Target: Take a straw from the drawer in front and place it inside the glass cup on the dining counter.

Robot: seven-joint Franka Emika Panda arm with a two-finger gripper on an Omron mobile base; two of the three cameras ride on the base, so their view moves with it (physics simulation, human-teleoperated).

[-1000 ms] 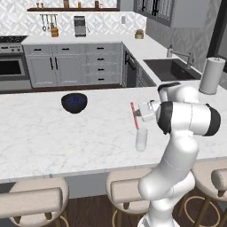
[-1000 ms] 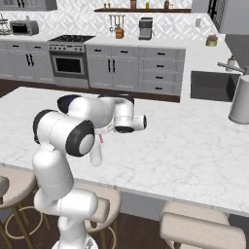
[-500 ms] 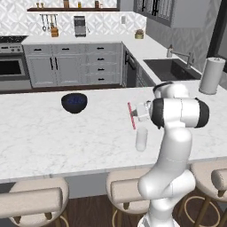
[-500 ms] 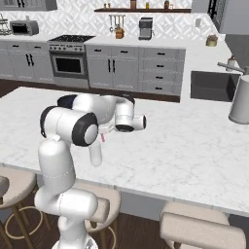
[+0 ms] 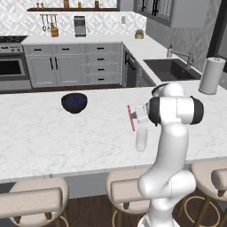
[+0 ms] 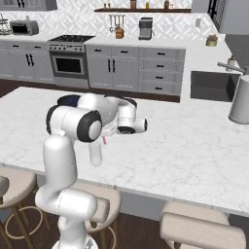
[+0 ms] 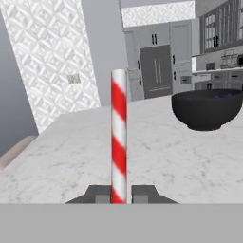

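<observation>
The hand [image 5: 135,116] grips the straw [image 5: 131,118] upright, just beyond the glass cup [image 5: 141,138] near the tabletop's [image 5: 53,137] stool-side edge. We judge insertion next: align the tip, then lower.

- A dark blue bowl [image 5: 74,102] is seen standing upright on the tabletop, well apart from everything else on it.
- Round beige stools [image 5: 129,192] are lined up along the near edge.
- A sink [image 5: 172,69] with a tap [image 5: 183,57] is set into the far worktop.
- A paper towel roll [image 5: 212,75] stands upright beside the sink.
- An oven [image 6: 68,63] is built into the grey cabinets.
- A coffee machine [image 6: 145,28] is placed by the back wall.
</observation>
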